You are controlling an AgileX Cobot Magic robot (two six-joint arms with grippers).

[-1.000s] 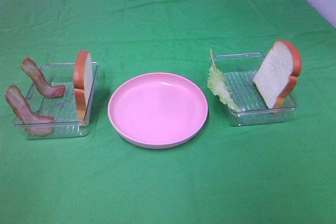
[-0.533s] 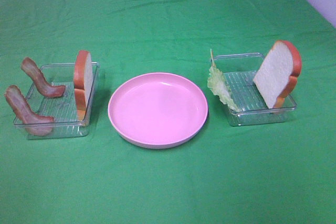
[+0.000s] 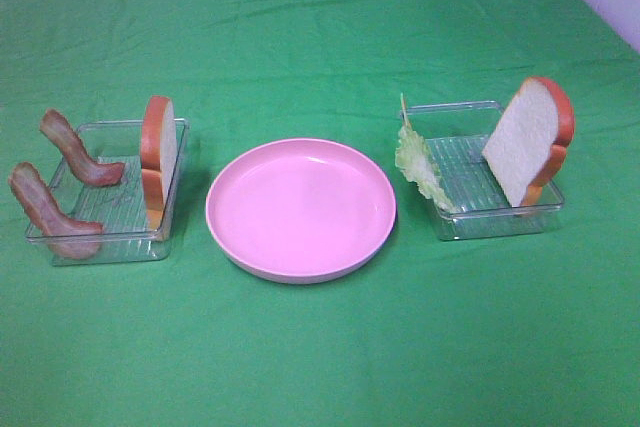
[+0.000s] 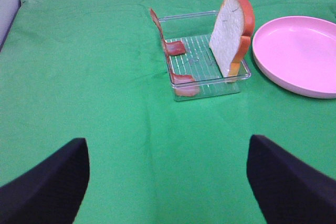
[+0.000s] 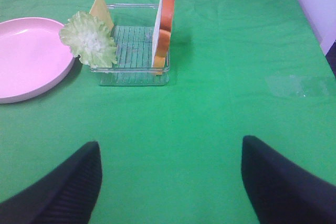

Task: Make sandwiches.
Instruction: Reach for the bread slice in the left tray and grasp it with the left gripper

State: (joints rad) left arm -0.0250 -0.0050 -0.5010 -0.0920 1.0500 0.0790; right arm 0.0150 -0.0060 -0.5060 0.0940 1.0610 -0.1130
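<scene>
- Wide apart stand the two dark fingers of my left pincer [image 4: 167, 148] in the left wrist view, with nothing between them, above the green-covered desk [image 4: 105, 87].
- Ahead of it sits the left tray [image 4: 210, 86], of clear plastic. Two bacon strips [image 4: 176, 48] lean at the side away from the pink plate [image 4: 294, 51], and the left bread slice [image 4: 231, 30] stands on edge at the side nearest the pink plate.
- From the right wrist, my right pincer [image 5: 169, 148] is spread just as wide, gripping nothing, over the green cloth.
- Ahead of it the right tray [image 5: 134, 77] holds the right bread slice [image 5: 165, 24] on its edge. The lettuce leaf [image 5: 89, 40] droops over the rim on the pink plate's side, with a yellow cheese slice [image 5: 102, 9] propped just behind it.
- From the high camera, the pink plate lies mid-desk between the two trays, the left tray just beside it and the right tray near it. The right bread slice leans tilted against its tray's outer side. Every sandwich part rests in its tray.
</scene>
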